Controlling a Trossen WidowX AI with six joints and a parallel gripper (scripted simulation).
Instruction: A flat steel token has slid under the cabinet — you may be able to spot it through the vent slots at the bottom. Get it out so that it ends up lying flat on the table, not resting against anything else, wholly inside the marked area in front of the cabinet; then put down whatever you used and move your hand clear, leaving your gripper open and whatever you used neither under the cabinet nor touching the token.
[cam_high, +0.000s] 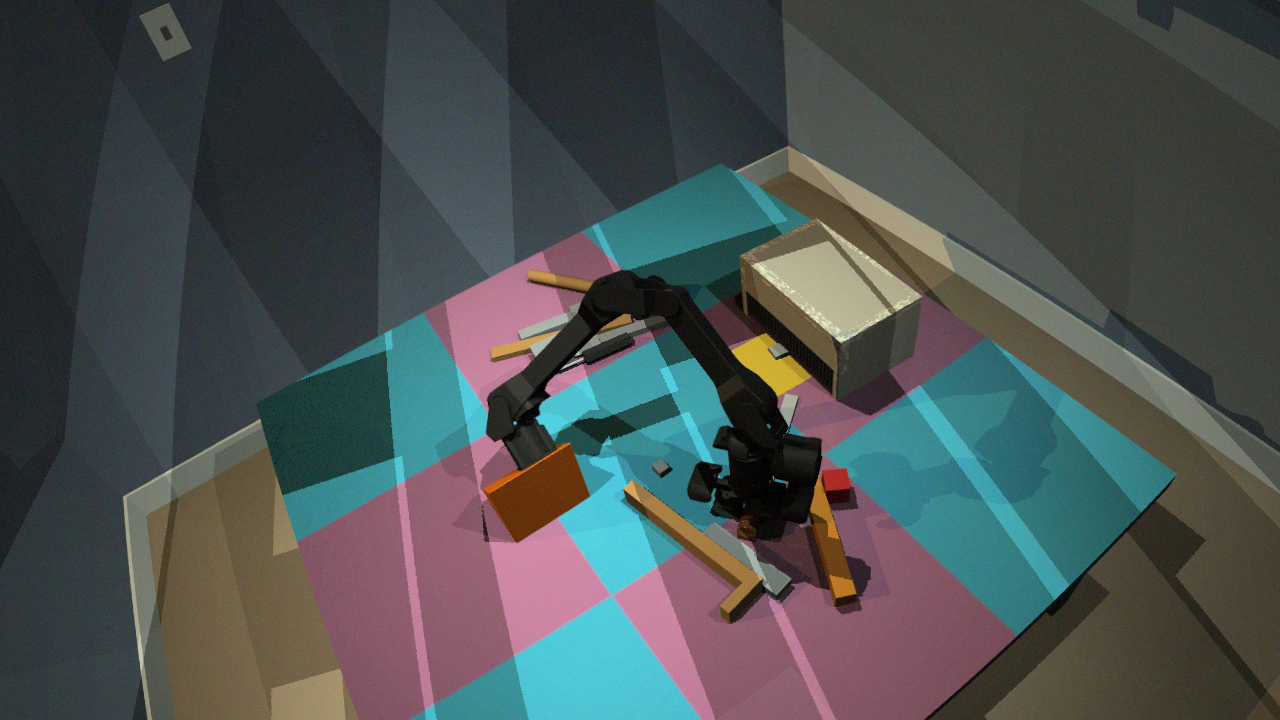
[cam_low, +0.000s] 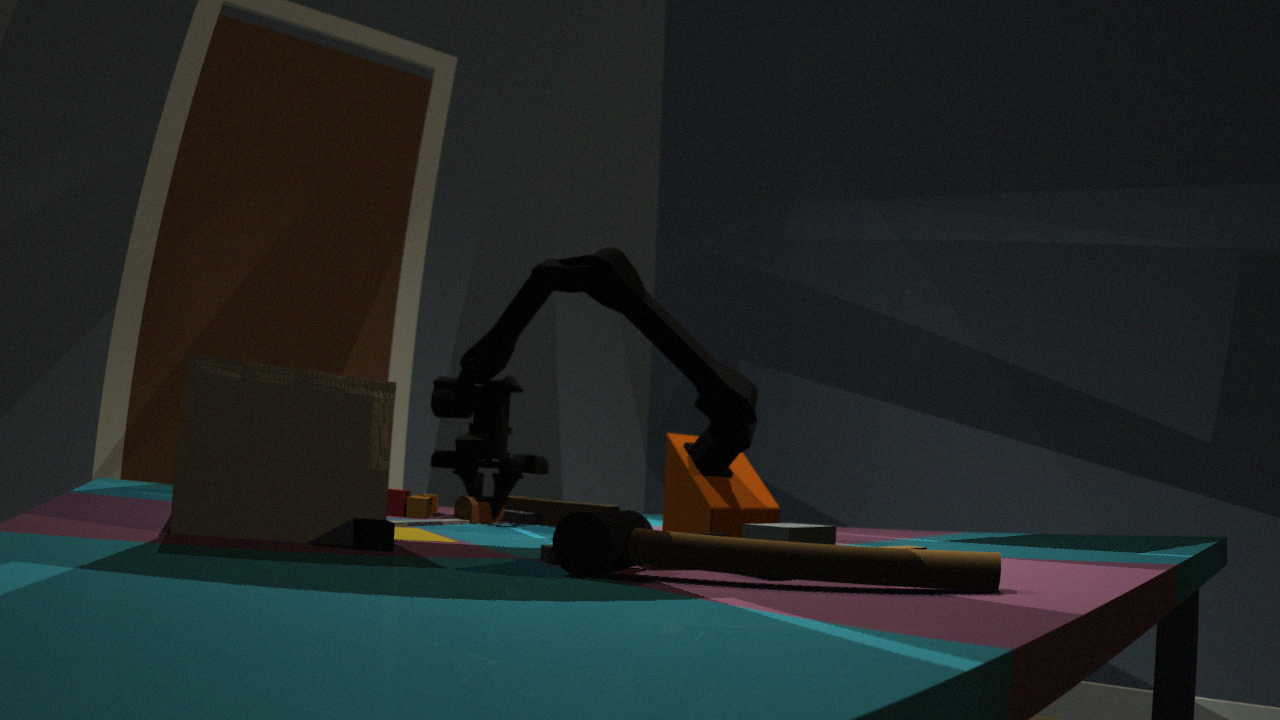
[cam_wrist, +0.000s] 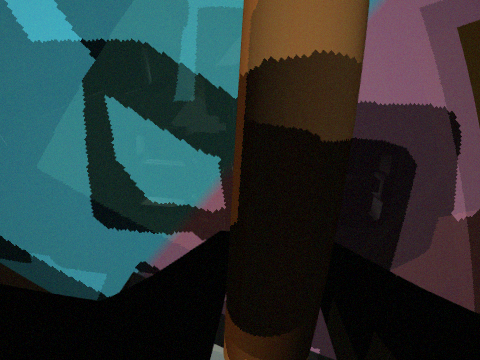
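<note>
My gripper (cam_high: 750, 515) (cam_low: 487, 506) (cam_wrist: 271, 246) is shut on a round wooden handle (cam_high: 747, 531) (cam_low: 466, 508) (cam_wrist: 305, 30), low over the table. A thin grey strip (cam_high: 789, 410) pokes out past the gripper towards the cabinet; it looks like the far part of the held tool, its middle hidden by the arm. The pale cabinet (cam_high: 801, 308) (cam_low: 277, 456) has dark vent slots low on its front. The yellow marked area (cam_high: 760, 365) (cam_low: 425, 534) lies before it. A small flat grey piece (cam_high: 778, 351), apparently the token, lies on it close to the cabinet front; whether they touch is unclear.
Near my gripper lie a wooden L-shaped stick (cam_high: 689, 532), a grey bar (cam_high: 776, 583), an orange bar (cam_high: 834, 555), a red block (cam_high: 836, 484) and a small grey block (cam_high: 661, 467). A mallet (cam_low: 805, 559) and a pile of bars (cam_high: 546, 344) lie across the table.
</note>
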